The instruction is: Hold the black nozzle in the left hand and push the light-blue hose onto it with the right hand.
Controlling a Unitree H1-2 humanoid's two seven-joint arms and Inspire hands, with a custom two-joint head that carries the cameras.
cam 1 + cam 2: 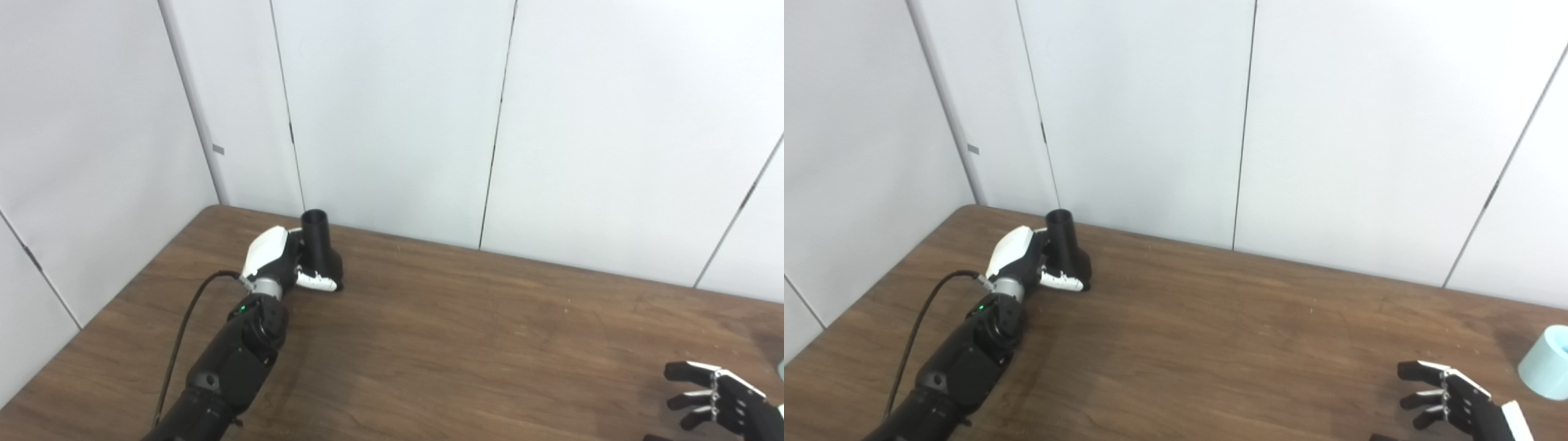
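1. The desk (465, 331) is brown wood. It sits in a corner of white wall panels (392, 116).
2. The black nozzle (320, 248) is at the far left part of the desk, close to the wall.
3. The nozzle stands up, tilted a little. Its round open end points up, and its wider bottom sits on the desk.
4. The left hand (283, 263) is wrapped around the lower part of the nozzle and is closing on it. Its white-tipped fingers (317, 282) curl across the front of the nozzle, near the bottom.
5. The left arm (236, 361) is black. It reaches up from the bottom left of the picture to the nozzle. A black cable (184, 324) loops beside the arm, and a tiny green light glows near the wrist.
6. The right hand (1454, 401) is at the bottom right, well apart from the nozzle. Its fingers are spread apart and it holds nothing. It floats low near the desk; I cannot tell if it touches the desk.
7. The light-blue hose (1549, 362) shows clearly only in the right eye view, at the right edge of the desk. Only one round end of it can be seen; the rest is cut off.
8. The hose is just to the right of the right hand, not touching it.
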